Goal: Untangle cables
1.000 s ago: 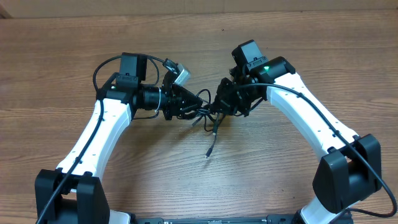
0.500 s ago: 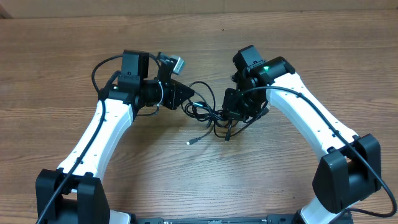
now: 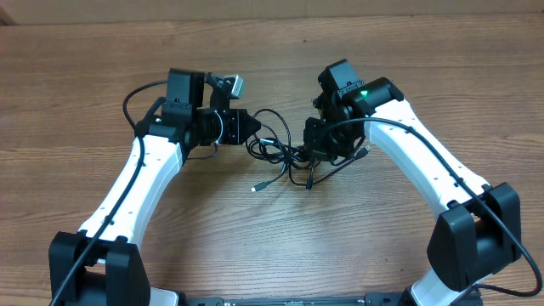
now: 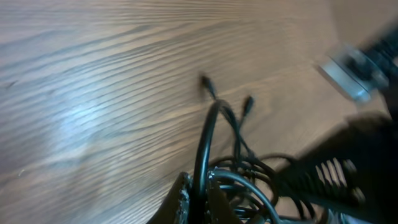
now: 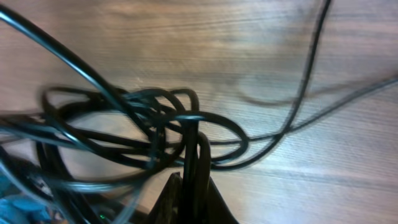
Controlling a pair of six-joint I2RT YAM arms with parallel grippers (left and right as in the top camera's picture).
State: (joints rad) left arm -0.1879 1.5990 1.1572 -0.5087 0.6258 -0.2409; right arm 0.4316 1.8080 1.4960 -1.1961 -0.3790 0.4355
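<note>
A tangle of thin black cables (image 3: 285, 153) hangs between my two grippers over the wooden table. My left gripper (image 3: 252, 127) is shut on a black cable strand (image 4: 202, 155) at the tangle's left side. My right gripper (image 3: 313, 146) is shut on a pair of black strands (image 5: 194, 155) at the tangle's right side. Loose ends with small plugs trail toward the front (image 3: 255, 189) and toward the right (image 3: 364, 153). In the right wrist view the loops (image 5: 143, 118) cross one another just beyond the fingers.
The wooden table (image 3: 272, 246) spreads all round the arms. The left arm's own black cable (image 3: 140, 89) loops out beside its wrist camera. A darker strip runs along the table's far edge (image 3: 272, 7).
The grippers have drawn apart and the tangle has stretched out between them. The loose plug end has swung left and a strand now trails out to the right.
</note>
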